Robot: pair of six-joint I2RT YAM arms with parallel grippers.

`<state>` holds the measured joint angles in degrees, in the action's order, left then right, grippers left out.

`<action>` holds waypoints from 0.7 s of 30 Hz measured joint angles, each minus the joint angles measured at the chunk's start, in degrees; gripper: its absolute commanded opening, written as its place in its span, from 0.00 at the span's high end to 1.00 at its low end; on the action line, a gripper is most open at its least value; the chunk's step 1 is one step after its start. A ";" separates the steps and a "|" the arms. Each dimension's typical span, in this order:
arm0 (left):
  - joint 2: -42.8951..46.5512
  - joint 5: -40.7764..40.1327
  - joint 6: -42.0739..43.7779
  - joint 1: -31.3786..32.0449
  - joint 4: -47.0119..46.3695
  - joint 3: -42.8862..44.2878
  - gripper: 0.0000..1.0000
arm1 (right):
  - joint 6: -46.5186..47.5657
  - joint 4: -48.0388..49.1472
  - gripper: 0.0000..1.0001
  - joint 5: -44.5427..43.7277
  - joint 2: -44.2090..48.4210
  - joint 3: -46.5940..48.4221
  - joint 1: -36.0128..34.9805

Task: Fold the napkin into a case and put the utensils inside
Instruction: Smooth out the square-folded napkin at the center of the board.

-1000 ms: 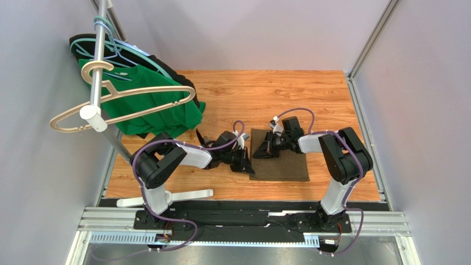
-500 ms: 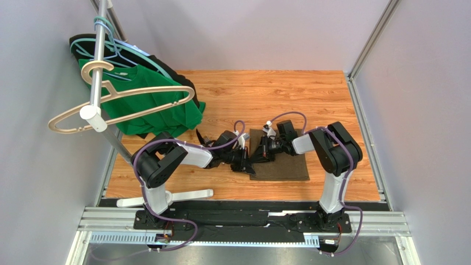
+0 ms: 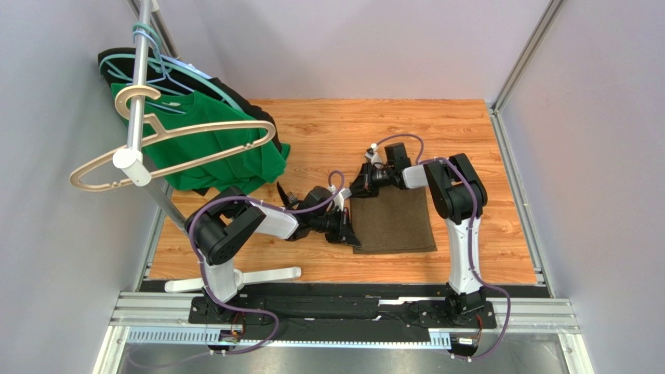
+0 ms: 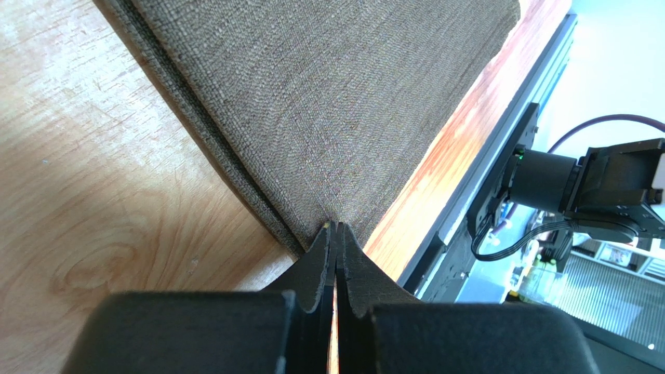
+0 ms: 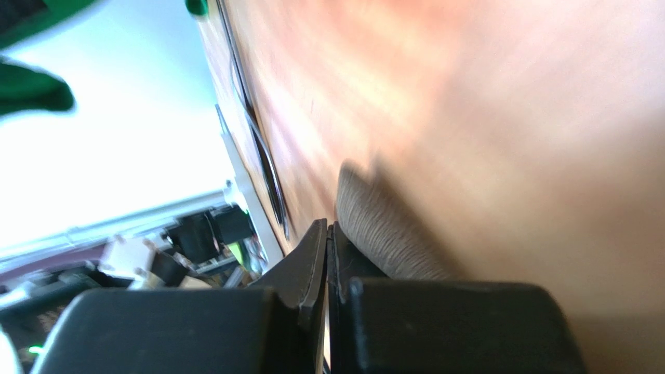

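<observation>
Napkin [image 3: 392, 222] lies flat. The left gripper [image 3: 350, 229] is pinched shut on its left edge, and the right gripper [image 3: 358, 188] is shut at its far-left corner.

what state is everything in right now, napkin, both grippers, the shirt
napkin, lying flat on the table, not yet a case
left gripper, shut on the napkin's near left corner
right gripper, shut at the napkin's far left corner
green shirt, hanging from the rack
</observation>
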<state>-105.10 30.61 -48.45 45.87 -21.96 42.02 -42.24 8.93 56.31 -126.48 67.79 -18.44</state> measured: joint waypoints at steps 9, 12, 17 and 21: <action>-0.35 0.52 -0.20 -0.22 -2.29 -0.83 1.00 | -2.58 -9.62 0.99 0.59 -12.41 23.54 2.43; 0.59 -0.24 1.29 -0.04 0.66 0.00 0.90 | -2.99 -12.85 0.95 -1.18 -15.04 31.10 2.60; 6.73 -6.43 7.02 0.74 15.82 3.50 0.76 | -0.94 -21.00 0.86 -5.14 -9.44 32.54 4.02; 10.49 -9.90 9.60 0.87 25.24 10.16 0.84 | 0.55 -22.53 0.84 -7.82 5.55 22.23 6.25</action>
<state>-94.61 20.71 -38.85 46.74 3.29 52.18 -41.69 -13.61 48.49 -120.92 90.02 -12.19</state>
